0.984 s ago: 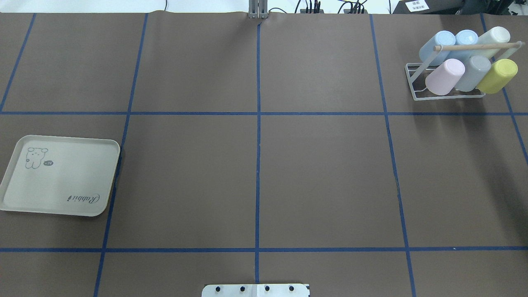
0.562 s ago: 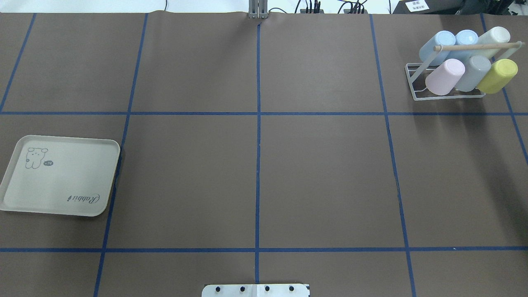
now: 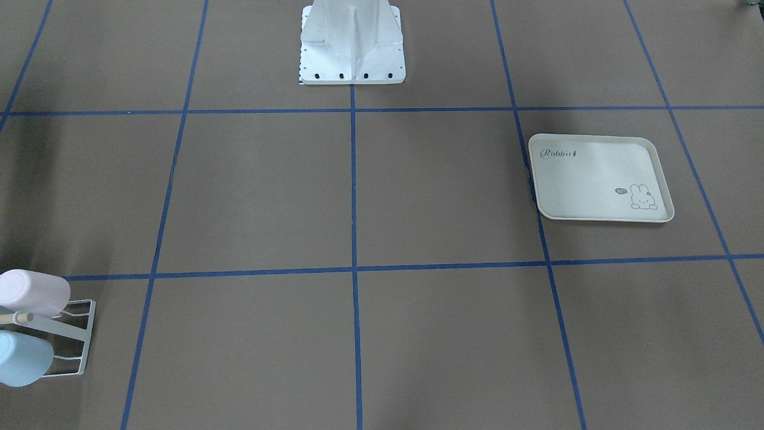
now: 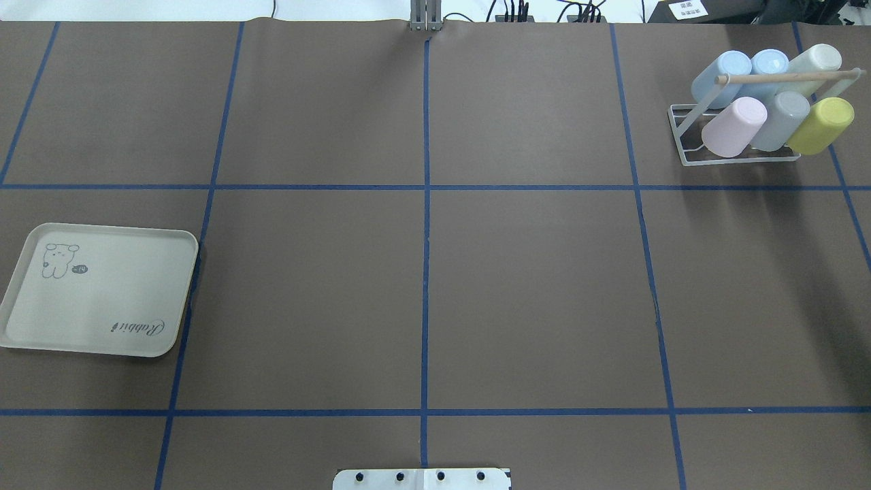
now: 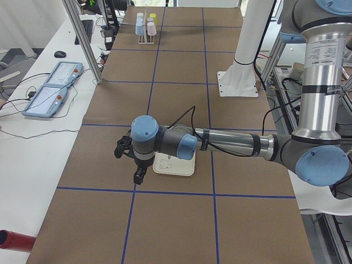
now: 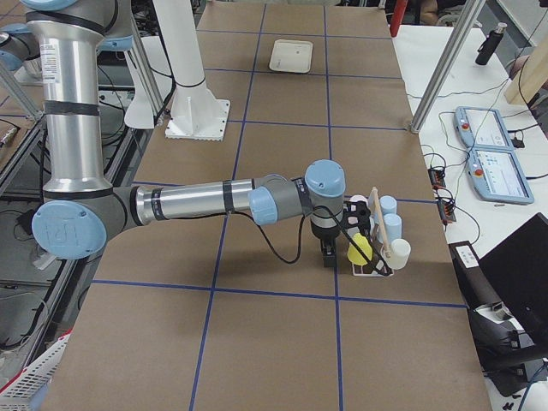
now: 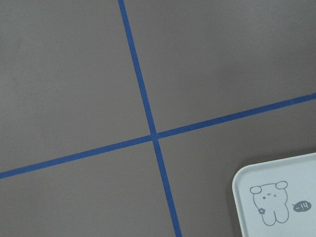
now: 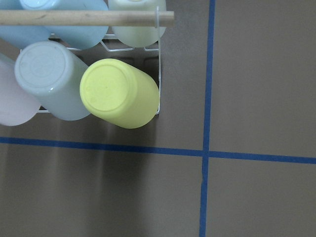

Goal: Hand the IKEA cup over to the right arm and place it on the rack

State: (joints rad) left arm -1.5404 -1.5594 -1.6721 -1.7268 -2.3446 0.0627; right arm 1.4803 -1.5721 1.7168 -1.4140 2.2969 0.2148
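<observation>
Pretty sure this one's basically wrapped. The yellow-green IKEA cup (image 8: 118, 94) already sits on the white wire rack (image 4: 742, 160) at the counter's (image 4: 531, 292) far right corner, in the end slot just beside the grey cup (image 8: 47, 81). It's upside down, base up, long axis tipped off vertical.

Right gripper (image 6: 327, 255) hangs just beside the rack and left gripper (image 5: 138, 177) is near the rabbit tray (image 4: 102, 309). Both are open.

Next move, I'd guess, is lifting the right arm (image 6: 197, 202) clear without clipping the wooden dowel (image 4: 782, 77).
</observation>
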